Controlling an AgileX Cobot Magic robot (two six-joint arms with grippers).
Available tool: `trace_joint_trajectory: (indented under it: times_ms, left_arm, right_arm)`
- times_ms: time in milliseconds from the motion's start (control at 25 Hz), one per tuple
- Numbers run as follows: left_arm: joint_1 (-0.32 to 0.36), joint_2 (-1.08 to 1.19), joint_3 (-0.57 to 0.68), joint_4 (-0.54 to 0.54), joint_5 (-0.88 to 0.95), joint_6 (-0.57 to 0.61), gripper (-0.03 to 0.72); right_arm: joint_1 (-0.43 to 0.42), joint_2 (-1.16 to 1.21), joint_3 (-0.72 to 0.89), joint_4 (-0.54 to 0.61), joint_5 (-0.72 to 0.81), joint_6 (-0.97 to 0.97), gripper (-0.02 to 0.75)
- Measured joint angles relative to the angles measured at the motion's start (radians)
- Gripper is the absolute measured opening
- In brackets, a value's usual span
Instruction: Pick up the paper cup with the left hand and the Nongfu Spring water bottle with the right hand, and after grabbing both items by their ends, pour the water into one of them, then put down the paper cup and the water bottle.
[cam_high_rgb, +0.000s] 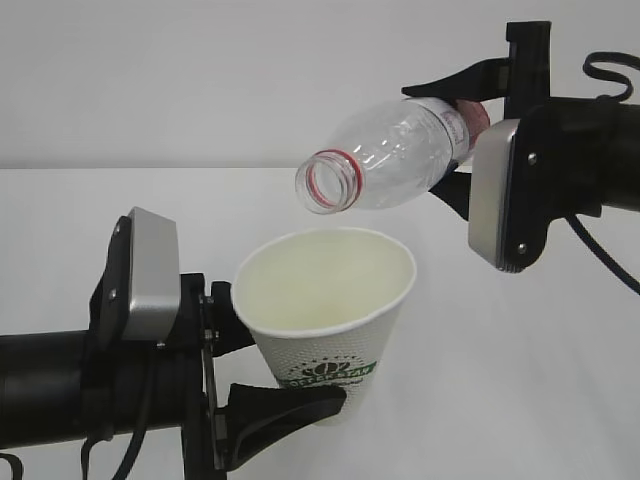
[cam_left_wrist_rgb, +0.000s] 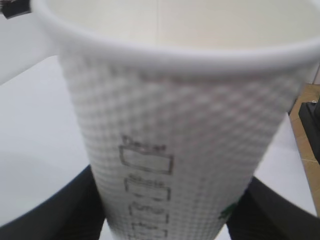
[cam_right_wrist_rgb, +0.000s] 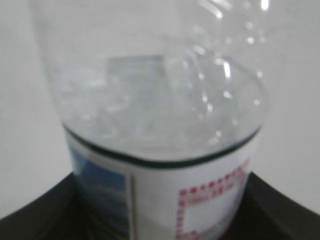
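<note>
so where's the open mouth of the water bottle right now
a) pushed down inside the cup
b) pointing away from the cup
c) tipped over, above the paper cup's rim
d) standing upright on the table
c: the water bottle lies tilted in the right tool, its red-ringed mouth just above the rim of the paper cup held by the left tool.

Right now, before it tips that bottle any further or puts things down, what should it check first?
1. Paper cup held by the left hand, low on its body: ok.
2. Cup upright, mouth facing up: ok.
3. Water bottle gripped by the right hand at its labelled end: ok.
4. Bottle mouth uncapped, tilted down above the cup's rim: ok.
5. Water visibly flowing: cannot tell; no stream shows.
6. Water left in the bottle or level in the cup: cannot tell.
</note>
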Motion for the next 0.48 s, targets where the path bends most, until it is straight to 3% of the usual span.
trace_joint_trajectory:
  times_ms: [480]
  left_arm:
    - [0.0, 0.0, 0.0, -0.047, 0.004, 0.008, 0.489]
  right_arm:
    - [0.0, 0.0, -0.002, 0.0, 0.001, -0.036, 0.512]
